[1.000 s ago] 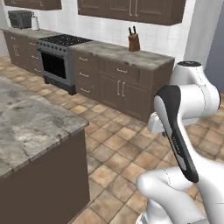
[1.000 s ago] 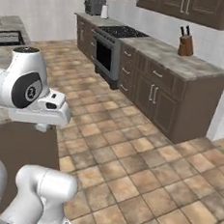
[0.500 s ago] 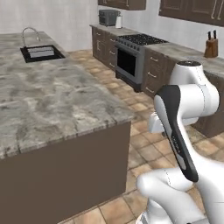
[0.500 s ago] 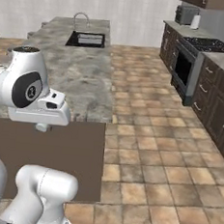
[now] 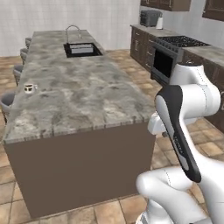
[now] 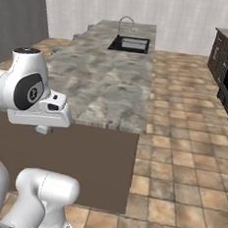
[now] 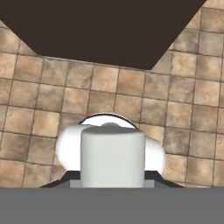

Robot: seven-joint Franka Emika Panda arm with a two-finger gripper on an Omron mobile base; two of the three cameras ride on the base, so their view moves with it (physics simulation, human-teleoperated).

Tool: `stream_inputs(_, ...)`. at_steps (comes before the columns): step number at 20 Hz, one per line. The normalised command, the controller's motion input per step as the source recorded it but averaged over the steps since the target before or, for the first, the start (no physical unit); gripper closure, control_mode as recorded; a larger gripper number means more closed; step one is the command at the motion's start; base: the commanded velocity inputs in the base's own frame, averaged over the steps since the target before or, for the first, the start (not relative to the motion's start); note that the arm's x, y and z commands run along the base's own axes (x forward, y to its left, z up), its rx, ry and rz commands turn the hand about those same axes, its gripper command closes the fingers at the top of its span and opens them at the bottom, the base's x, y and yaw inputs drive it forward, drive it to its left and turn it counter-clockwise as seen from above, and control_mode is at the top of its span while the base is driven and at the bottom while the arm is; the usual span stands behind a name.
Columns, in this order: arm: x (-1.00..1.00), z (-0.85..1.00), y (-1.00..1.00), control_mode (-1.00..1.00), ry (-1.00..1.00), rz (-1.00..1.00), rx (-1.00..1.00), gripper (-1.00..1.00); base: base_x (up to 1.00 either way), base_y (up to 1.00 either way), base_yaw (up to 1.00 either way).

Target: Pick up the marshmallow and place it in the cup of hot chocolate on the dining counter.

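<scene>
Claw (image 7: pixel 113 183) is shut tight on the marshmallow (image 7: pixel 113 154), a fat white lump that sits right between the two dark tips in the hand view. Under it you can see the brown tiled floor (image 7: pixel 39 109), and the dark side of the dining counter (image 7: pixel 109 30) is at the top of that view. The marshmallow hangs over the floor, not over the surface

The cup of hot chocolate (image 5: pixel 29 88) stands on the grey stone top of the surface (image 5: pixel 92 98), close to its left edge in the left base view. It is small and white with a dark band. It is far from the arm (image 5: pixel 183 113), which is folded up at the near right corner of the surface

A sink (image 5: pixel 81 49) with a tap is set into the far end of the top, and it also shows in the right base view (image 6: pixel 130 43). The stove (image 5: pixel 175 50) stands by the wall on the right

A second ago the cameras looked at the wall cupboards and the stove. Half a second ago the surface came into view at a slant. Now the base has turned more, so the long surface (image 6: pixel 104 85) runs straight ahead and the cup can be seen. The things did not move; the cameras did. The arm is folded the same way as before
</scene>
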Motion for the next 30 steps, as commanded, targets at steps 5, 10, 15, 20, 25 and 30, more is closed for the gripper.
stream_inputs(5,0.00,0.00,0.00,1.00,0.00,0.00,0.00,1.00,0.00,0.82,-0.01)
stream_inputs(10,0.00,0.00,0.00,1.00,0.00,0.00,0.00,1.00,-0.02,1.00,-0.15)
stream_inputs(15,0.00,0.00,0.00,1.00,0.00,0.00,0.00,1.00,0.00,1.00,-0.19)
stream_inputs(20,0.00,0.00,0.00,1.00,0.00,0.00,0.00,1.00,0.00,1.00,-0.22)
stream_inputs(25,0.00,0.00,0.00,1.00,0.00,0.00,0.00,1.00,0.00,1.00,-0.30)
stream_inputs(30,0.00,0.00,0.00,1.00,0.00,0.00,0.00,1.00,0.21,0.99,-0.51)
